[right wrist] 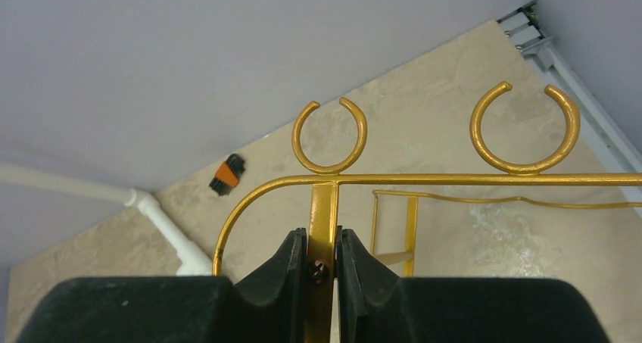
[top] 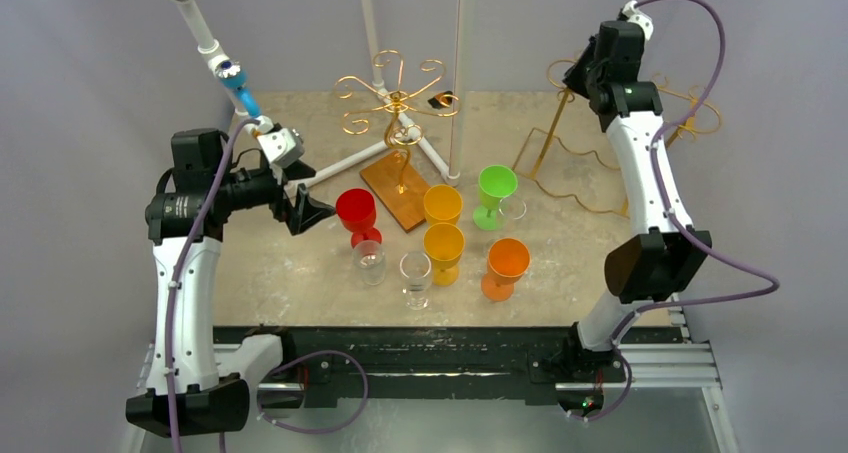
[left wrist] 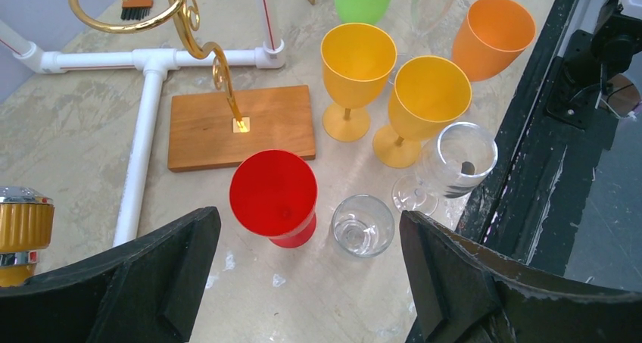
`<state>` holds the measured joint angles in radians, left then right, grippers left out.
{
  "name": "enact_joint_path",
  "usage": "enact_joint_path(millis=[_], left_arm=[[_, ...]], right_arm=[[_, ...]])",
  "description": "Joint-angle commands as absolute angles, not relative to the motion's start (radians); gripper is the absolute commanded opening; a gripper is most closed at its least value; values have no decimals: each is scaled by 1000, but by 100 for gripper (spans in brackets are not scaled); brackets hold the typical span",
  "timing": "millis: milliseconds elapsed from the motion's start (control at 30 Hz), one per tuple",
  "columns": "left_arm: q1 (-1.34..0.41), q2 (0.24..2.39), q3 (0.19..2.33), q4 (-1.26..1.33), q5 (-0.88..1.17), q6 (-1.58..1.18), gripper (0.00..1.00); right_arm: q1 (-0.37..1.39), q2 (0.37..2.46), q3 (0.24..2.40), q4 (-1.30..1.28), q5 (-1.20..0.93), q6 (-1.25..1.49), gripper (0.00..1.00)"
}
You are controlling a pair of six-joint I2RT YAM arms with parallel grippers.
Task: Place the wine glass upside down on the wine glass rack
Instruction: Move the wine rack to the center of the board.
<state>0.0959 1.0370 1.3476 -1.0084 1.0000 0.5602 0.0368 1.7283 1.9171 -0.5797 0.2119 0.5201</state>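
The right pincer (right wrist: pixel 323 246) is clenched on the flat upright strip (right wrist: pixel 323 207) of the gold wire rack (right wrist: pixel 484 179), just under its open rings. This is most likely to shift the light frame before a glass is hung. The left pincer (top: pixel 308 211) hangs spread wide and empty, angled down over the red plastic goblet (left wrist: pixel 272 195) and the small clear glass tumbler (left wrist: pixel 363 226) beside it, placed to pick a grasp. No glass is on a rack. The clear stemmed wine glass (left wrist: pixel 458 157) and the yellow plastic goblets (left wrist: pixel 358 55) stand upright on the beige tabletop (left wrist: pixel 76 146).
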Motion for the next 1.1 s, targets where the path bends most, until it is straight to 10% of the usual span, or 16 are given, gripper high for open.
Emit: enact_joint_path(millis=[0, 400, 700, 1067], left_arm=[[97, 1013, 1342, -972, 1038, 554, 96], [97, 1014, 1337, -956, 1038, 543, 96], [97, 1012, 1333, -963, 1026, 530, 98], [97, 1005, 1346, -1000, 976, 532, 100]], right_arm=[[88, 1744, 1917, -528, 82, 497, 7], [148, 2002, 2313, -734, -54, 363, 13], [147, 1834, 2220, -696, 41, 395, 81], [216, 1580, 2131, -746, 154, 399, 93]])
